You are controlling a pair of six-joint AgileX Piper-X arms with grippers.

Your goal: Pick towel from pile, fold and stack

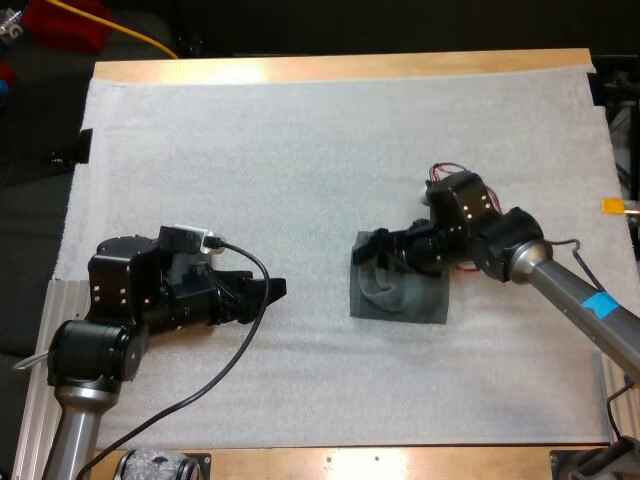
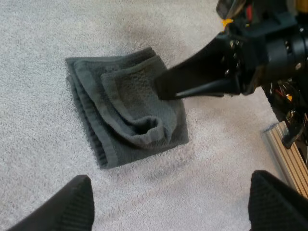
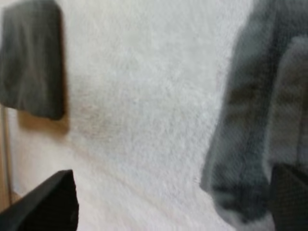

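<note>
Setting: wooden counter (image 1: 350, 68) covered almost edge to edge by a white mat (image 1: 300, 150), seen from behind and above the two arms.

Towel, position: one dark grey-green towel (image 1: 400, 292) lies on the mat, right of centre in the high view, between the two arms and much nearer the right one.

Towel, form: roughly square and partly folded. An upper layer is doubled back over the lower one. In the left wrist view the towel (image 2: 120, 110) shows a hemmed border along its outer edges and a loose rolled curl of cloth on the side nearer that camera.

Left arm: the left arm (image 1: 120, 300) enters from the lower left corner of the high view, is held high over the mat and points toward the towel, well apart from it.

Left jaws: apart and clear of any thing. Their two black tips stand wide with mat between them, and the towel lies beyond them.

Right arm: the right arm (image 1: 520, 255) reaches in from the right edge of the high view, its wrist bent down over the far part of the towel.

Right jaws: apart, with mat between the two tips in the right wrist view. The towel (image 3: 250, 120) is just beside one tip; whether that tip touches the cloth cannot be told. In the left wrist view these jaws sit low over the towel's upper layer.
</note>
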